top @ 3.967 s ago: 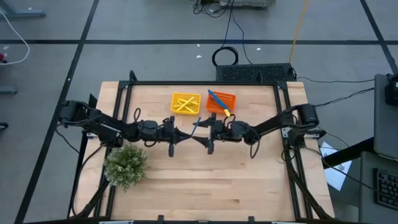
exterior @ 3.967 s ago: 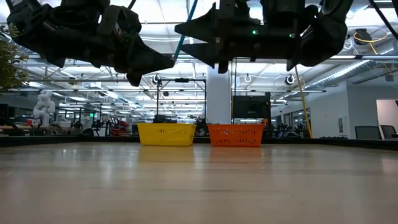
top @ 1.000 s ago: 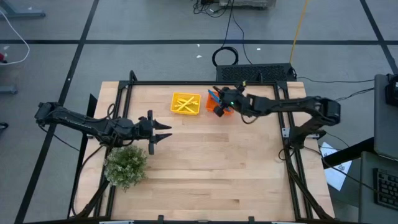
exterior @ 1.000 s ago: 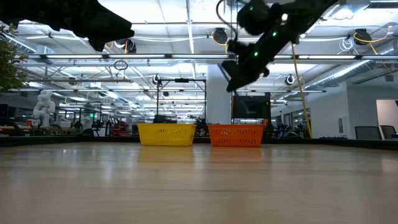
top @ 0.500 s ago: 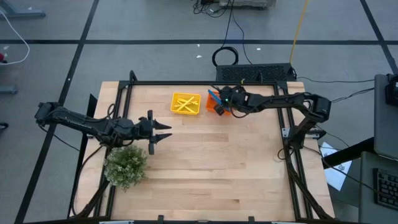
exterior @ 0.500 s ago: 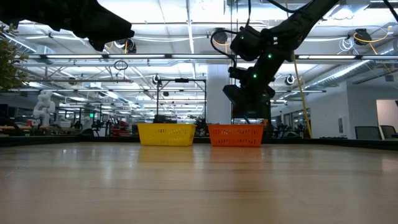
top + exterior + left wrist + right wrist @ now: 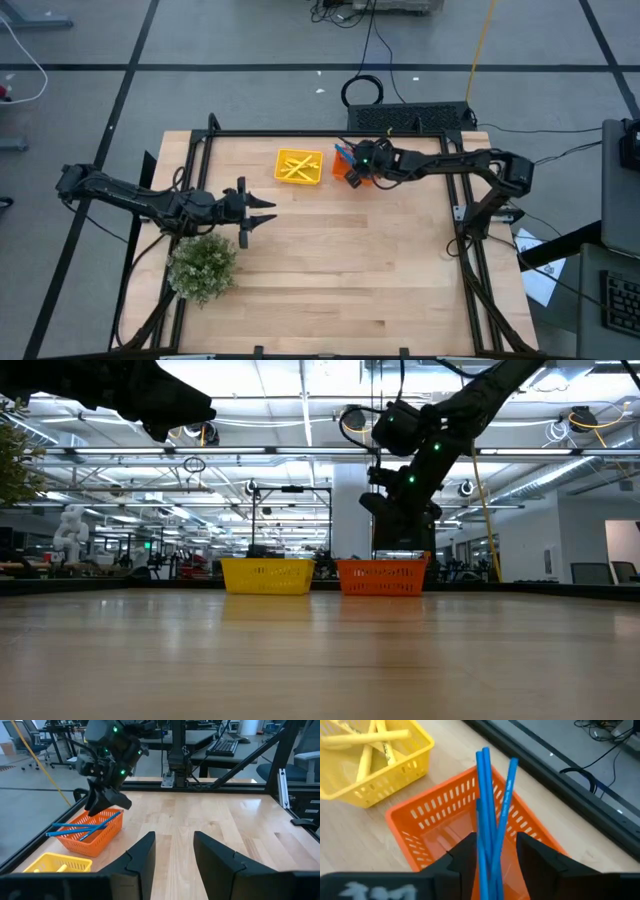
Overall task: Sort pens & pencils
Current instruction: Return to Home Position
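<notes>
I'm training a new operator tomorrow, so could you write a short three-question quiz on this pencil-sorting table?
1. True or false: the yellow tray holds yellow sticks.
2. The right gripper hovers over: A) the yellow tray; B) the orange tray; C) neither tray.
3. Fill the gap: the left gripper hangs beside the plant with its jaws ____.

Key: 1 true; 2 B; 3 open.
</notes>
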Motion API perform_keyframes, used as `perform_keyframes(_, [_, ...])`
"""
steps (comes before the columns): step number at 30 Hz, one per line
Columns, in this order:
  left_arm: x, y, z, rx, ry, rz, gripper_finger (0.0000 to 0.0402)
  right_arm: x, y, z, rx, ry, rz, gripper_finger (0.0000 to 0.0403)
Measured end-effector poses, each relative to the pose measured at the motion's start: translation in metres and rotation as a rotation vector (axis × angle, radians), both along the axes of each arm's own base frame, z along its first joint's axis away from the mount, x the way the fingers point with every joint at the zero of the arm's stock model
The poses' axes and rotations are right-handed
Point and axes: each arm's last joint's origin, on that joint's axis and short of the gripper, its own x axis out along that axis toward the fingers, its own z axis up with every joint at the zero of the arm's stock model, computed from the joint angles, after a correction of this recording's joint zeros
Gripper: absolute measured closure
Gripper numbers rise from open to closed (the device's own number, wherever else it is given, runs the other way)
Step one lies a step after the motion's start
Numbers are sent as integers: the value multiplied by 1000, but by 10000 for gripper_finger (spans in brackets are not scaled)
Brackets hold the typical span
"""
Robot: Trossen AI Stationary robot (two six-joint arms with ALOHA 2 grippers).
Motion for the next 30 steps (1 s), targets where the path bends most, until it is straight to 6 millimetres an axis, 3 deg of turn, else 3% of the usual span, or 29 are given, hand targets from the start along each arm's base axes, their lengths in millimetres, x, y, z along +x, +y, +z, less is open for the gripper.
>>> perform_keyframes(5, [0, 0, 0, -1, 4, 0, 265, -10, 9, 25, -23, -41, 22, 256])
perform_keyframes(9, [0, 0, -2, -3, 23, 1, 265, -28, 37, 36, -66, -87, 117, 253])
perform_keyframes(15, [-1, 3, -1, 16, 13, 95, 266, -63, 83, 25, -113, -331, 308, 282])
perform_keyframes(19, [0, 9, 0, 66, 5, 169, 268, -85, 100, 15, -105, -547, 457, 342])
perform_keyframes(22, [-3, 19, 5, 102, -18, 162, 298, -99, 103, 8, -129, -621, 484, 392])
perform_keyframes(26, [-9, 42, 10, 109, -32, 193, 385, -110, 103, 7, -133, -663, 464, 399])
perform_keyframes(30, [-27, 64, 13, 77, -28, 260, 398, -114, 103, 4, -116, -671, 457, 401])
